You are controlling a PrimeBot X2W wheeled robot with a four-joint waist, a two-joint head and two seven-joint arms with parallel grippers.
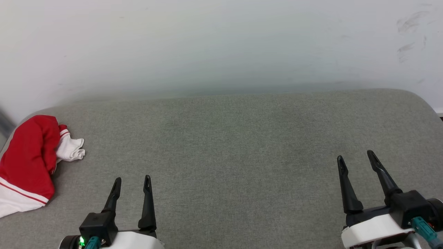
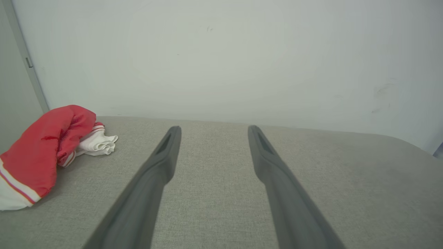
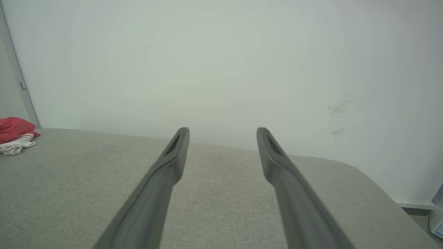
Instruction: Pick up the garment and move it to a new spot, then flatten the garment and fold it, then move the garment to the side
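Bunched bright red thin-fabric garment [image 1: 29,155] w/ white striped sleeves lies at far-left edge of grey fabric-covered table [image 1: 242,145], by the pale wall [image 1: 221,45]. Left gripper [image 1: 132,182], near left, fingers spread, empty, near garment but apart. Right gripper [image 1: 356,158], near right, also spread, empty, well apart from it.

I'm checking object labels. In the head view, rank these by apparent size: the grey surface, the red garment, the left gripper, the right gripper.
1. Grey surface, by far.
2. Garment and right gripper: about alike, not ranked.
3. Left gripper, cut off by the bottom edge.
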